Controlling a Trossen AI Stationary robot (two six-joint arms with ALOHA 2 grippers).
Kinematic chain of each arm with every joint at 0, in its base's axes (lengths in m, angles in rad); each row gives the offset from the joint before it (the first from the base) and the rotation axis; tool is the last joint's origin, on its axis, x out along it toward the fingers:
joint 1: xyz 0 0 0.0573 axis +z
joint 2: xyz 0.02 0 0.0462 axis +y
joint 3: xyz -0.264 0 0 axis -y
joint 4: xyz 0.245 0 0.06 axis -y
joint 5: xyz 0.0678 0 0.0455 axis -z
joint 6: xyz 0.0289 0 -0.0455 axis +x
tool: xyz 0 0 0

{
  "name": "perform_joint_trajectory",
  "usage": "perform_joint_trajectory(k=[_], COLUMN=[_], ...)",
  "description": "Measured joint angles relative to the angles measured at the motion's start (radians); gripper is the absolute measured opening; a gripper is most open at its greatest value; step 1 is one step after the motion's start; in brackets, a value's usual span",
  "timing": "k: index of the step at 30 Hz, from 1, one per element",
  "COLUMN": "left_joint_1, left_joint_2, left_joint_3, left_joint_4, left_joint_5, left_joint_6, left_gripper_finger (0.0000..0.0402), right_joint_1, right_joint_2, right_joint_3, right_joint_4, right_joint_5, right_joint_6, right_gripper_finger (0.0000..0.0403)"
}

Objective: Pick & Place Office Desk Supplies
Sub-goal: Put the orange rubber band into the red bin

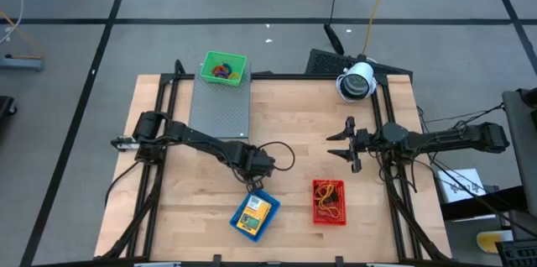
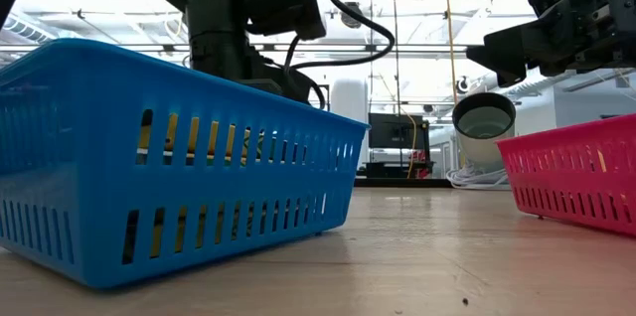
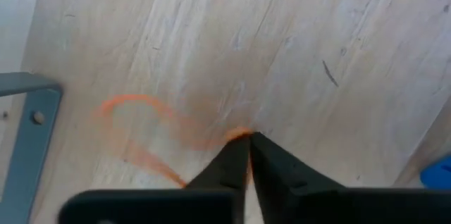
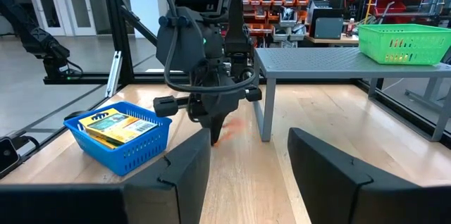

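Where the left gripper (image 3: 248, 138) is lowered to the wooden table (image 1: 294, 116), its two dark fingers are seen pressed together on an orange rubber band (image 3: 141, 136), which is pinched at one end of its loop; the rest of the loop sticks out from the fingertips. From above, this gripper (image 1: 254, 181) is found near the table's middle, just beside the blue basket (image 1: 254, 215), in which yellow packets (image 1: 252, 212) are stacked. A grey perforated metal stand is behind it, and a green basket (image 1: 223, 70) with coloured bands inside is set on the stand's far end.

The right gripper (image 1: 346, 143) is held above the table on the right side, well apart from the left one, with its fingers partly open and nothing between them. A red basket (image 1: 329, 202) containing a looped yellow cord is placed near it, toward the table's front edge. In the right wrist view the left gripper's tips (image 4: 215, 136) are shown touching the table at a faint orange smear, between the blue basket (image 4: 120, 136) and a leg of the grey stand (image 4: 317, 65)
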State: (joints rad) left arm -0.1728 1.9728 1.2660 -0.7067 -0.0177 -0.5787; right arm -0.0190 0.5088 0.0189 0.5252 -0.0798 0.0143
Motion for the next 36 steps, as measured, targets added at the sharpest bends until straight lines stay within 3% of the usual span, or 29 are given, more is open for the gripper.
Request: perform_joint_trajectory(k=[11, 16, 27, 32, 36], left_joint_1=[-0.021, -0.032, -0.033, -0.032, -0.025], left_joint_2=[0.009, 0.01, 0.008, 0.006, 0.006], left_joint_3=[0.045, 0.099, 0.139, 0.14, 0.14], left_joint_4=[-0.056, -0.053, -0.066, -0.104, -0.105], left_joint_5=[0.011, 0.098, 0.08, 0.082, 0.097], left_joint_6=[-0.037, -0.032, -0.06, -0.056, -0.025], left_gripper_finger=[0.0003, 0.0002, 0.0002, 0.0025, 0.0068], right_joint_1=[0.0, 0.0, 0.0, 0.0, 0.0], right_joint_2=[0.0, 0.0, 0.0, 0.0, 0.0], right_joint_3=[0.0, 0.0, 0.0, 0.0, 0.0], right_joint_4=[0.0, 0.0, 0.001, 0.0, 0.0], right_joint_5=[0.0, 0.0, 0.0, 0.0, 0.0], right_joint_6=[0.0, 0.0, 0.0, 0.0, 0.0], right_gripper_finger=[0.0181, 0.0181, 0.0181, 0.0181, 0.0181])
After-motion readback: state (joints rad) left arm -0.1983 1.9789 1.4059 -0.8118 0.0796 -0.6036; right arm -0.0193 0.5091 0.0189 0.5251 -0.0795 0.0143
